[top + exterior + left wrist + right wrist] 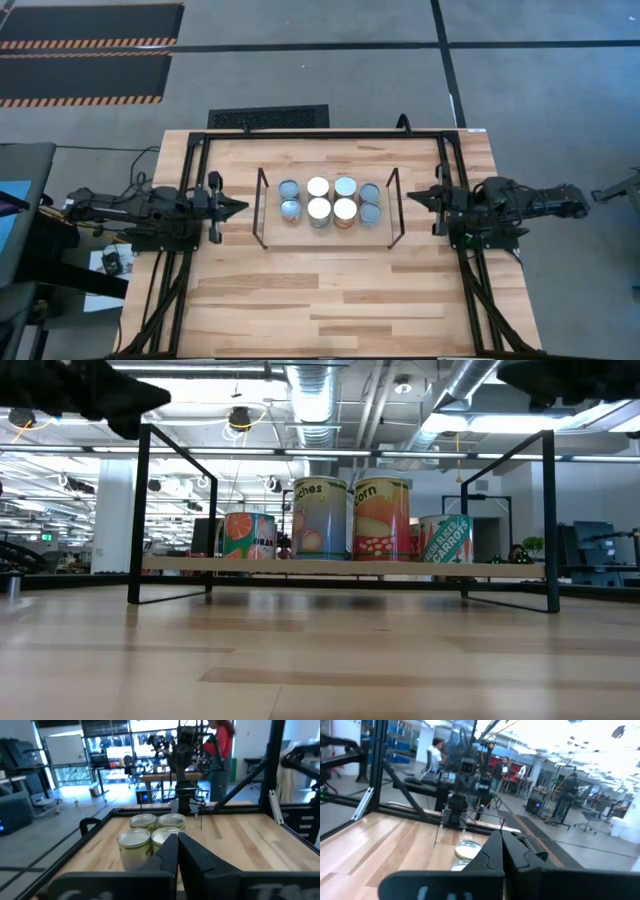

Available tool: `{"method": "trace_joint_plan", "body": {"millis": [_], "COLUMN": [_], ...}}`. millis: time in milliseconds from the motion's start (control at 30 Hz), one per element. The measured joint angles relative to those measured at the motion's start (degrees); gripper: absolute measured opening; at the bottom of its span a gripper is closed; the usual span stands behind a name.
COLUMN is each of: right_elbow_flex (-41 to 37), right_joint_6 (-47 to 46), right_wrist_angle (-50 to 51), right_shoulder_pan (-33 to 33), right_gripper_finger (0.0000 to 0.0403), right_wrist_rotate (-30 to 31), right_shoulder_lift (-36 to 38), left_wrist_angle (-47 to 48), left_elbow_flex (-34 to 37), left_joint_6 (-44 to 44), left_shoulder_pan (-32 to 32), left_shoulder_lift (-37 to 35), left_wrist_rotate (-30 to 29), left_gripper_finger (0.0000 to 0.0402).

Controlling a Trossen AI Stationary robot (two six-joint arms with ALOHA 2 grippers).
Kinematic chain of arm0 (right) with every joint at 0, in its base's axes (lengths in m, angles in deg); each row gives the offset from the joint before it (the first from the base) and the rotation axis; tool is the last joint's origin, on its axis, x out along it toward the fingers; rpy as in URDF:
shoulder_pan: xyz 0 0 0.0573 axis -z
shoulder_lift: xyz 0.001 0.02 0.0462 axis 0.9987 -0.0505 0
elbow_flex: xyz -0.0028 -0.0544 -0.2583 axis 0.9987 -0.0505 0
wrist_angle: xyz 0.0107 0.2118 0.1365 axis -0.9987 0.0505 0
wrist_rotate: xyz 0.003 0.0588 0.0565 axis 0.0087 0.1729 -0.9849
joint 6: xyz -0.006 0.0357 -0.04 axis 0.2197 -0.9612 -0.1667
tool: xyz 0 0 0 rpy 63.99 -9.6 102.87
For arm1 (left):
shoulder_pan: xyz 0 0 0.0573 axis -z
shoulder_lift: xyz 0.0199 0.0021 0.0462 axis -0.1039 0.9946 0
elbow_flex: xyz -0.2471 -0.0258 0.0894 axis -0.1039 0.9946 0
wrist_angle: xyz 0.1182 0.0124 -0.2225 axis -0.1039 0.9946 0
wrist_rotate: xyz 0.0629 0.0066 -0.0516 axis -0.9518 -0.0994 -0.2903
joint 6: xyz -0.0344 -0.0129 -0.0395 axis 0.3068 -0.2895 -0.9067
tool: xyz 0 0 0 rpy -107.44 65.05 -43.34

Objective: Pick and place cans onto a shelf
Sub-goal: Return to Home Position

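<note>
Several cans [330, 201] with round silvery-blue or white tops stand upright in two rows on the low light-wood shelf [300, 234] with black wire uprights at mid-table. In the low view the cans [350, 518] show labelled sides on the shelf board [340, 567]. My left gripper [240, 206] is shut and empty, raised left of the shelf. My right gripper [411, 197] is shut and empty, raised right of the shelf. The left wrist view shows cans [150, 832] beyond its shut fingers [177, 851]; the right wrist view shows can tops [467, 850].
The wooden table [330, 300] has a black frame around its edges [320, 135]. Bare wood lies near of the shelf. People stand in the room beyond the table [222, 750] [436, 752].
</note>
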Motion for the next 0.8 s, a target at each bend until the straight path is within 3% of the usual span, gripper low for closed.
{"method": "trace_joint_plan", "body": {"millis": [200, 333, 533, 800], "right_elbow_flex": [-4.55, -5.19, -4.76, -5.72], "right_joint_6": [0.70, 0.16, -0.11, -0.87], "right_wrist_angle": [2.06, 6.32, 7.64, 8.05], "right_shoulder_pan": [1.76, 2.93, 4.02, 4.38], "right_gripper_finger": [0.0003, 0.0003, 0.0003, 0.0003], "right_wrist_rotate": [-0.17, -1.75, -2.09, -1.32], "right_shoulder_lift": [9.26, 15.19, 14.74, 15.07], "left_wrist_angle": [-5.67, -6.60, -6.24, -5.22], "left_elbow_flex": [5.22, 5.74, 5.74, 7.93], "left_joint_6": [-0.27, -0.64, -1.61, -3.29], "left_shoulder_pan": [-3.60, -8.36, -14.18, -15.36], "left_shoulder_lift": [0.09, 0.07, -0.03, -0.06], "left_wrist_rotate": [1.01, 6.23, 12.28, 10.66], "left_gripper_finger": [0.0000, 0.0000, 0.0000, 0.0000]}}
